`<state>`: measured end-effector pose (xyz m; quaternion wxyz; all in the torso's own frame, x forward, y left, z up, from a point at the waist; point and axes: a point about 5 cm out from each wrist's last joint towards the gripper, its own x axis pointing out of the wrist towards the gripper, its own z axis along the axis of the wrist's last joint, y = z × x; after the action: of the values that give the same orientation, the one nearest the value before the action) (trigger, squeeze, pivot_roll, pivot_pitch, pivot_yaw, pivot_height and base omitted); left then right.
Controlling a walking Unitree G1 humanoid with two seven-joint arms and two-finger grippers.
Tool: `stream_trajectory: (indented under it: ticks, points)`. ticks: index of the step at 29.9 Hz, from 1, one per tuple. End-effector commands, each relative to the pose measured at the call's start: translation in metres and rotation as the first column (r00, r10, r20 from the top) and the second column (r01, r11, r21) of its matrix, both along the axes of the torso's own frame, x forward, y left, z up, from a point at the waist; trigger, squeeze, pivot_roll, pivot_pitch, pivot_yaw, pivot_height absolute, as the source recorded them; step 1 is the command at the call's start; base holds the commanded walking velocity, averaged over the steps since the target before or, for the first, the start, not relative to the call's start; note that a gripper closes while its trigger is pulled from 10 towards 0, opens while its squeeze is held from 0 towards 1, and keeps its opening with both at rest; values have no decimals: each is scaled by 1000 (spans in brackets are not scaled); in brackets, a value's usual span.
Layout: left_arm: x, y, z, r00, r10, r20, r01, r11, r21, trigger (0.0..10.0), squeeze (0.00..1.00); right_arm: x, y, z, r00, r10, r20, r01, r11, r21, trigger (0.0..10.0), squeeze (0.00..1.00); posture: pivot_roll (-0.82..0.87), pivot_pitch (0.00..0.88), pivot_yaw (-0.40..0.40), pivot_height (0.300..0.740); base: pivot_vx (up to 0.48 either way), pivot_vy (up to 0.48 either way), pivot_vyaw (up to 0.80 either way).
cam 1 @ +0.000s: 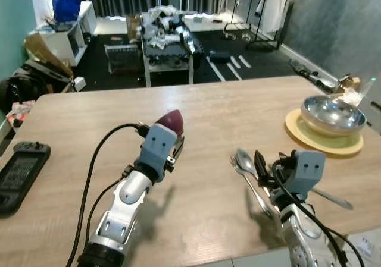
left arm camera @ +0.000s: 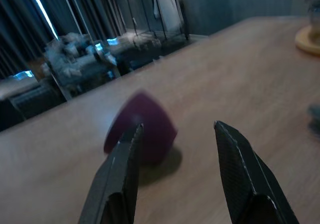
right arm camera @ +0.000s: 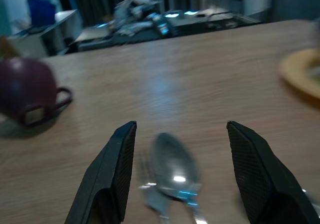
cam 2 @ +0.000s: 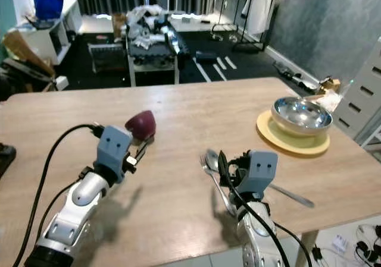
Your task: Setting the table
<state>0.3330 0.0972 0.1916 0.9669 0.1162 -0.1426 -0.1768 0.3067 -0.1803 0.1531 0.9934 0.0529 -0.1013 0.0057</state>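
1. Shiny metal spoon [right arm camera: 172,166] and fork [cam 1: 247,184] lie side by side, near-right on wooden table [cam 1: 238,118], between spread fingers of right gripper [right arm camera: 175,174]; nothing held.
2. Could skid or separate if fingers pinch off-centre; thin and flat.
3. Dark-red mug on its side just beyond left gripper [left arm camera: 175,159], also spread and empty; could get knocked.

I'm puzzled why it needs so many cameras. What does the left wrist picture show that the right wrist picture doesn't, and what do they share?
Left wrist view alone: the left gripper, fingers apart, aimed at the maroon cup, which lies close ahead on its side.

Right wrist view alone: the right gripper, fingers apart, over a spoon with a fork beside it. The cup's handle shows here.

Both: the wooden table, the cup, the yellow plate at the edge, and the cluttered dark room beyond.
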Motion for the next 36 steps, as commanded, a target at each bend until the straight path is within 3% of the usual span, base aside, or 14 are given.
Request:
stream_trajectory:
  ticks: [1, 13, 18, 25, 27, 28, 36]
  points:
    - [-4, 1, -9, 999, -19, -47, 19, 1000, -12, 10000, 0, 0, -6, -6, 999, -24, -38, 23, 999, -33, 10000, 0, 78, 55, 74, 740, 0, 0, 0]
    - [-11, 7, -10, 990, -95, -107, 91, 995, -45, 10000, 0, 8, -17, -3, 995, -24, -92, 11, 989, -148, 10000, 0, 85, 48, 66, 740, 0, 0, 0]
    - [-18, 22, -10, 969, -189, -159, 190, 982, -5, 10000, 0, 15, -33, 0, 989, 1, -150, -34, 975, -218, 10000, 0, 95, 50, 61, 740, 0, 0, 0]
    - [-23, 40, 6, 948, -265, -174, 275, 961, 34, 10000, 0, 23, -46, -11, 962, 46, -271, -111, 966, -232, 10000, 0, 113, 64, 63, 740, 0, 0, 0]
    - [-24, 45, 14, 945, -278, -170, 290, 956, 50, 10000, 0, 24, -56, -16, 948, 42, -315, -123, 963, -241, 10000, 0, 118, 68, 65, 740, 0, 0, 0]
    - [-25, 49, 18, 943, -284, -170, 298, 953, 57, 10000, 0, 23, -64, -17, 933, 80, -352, -159, 967, -199, 10000, 0, 119, 70, 64, 740, 0, 0, 0]
    - [-25, 56, 22, 947, -272, -171, 286, 956, 63, 10000, 0, 18, -85, -14, 919, 82, -386, -178, 959, -220, 10000, 0, 117, 82, 58, 740, 0, 0, 0]
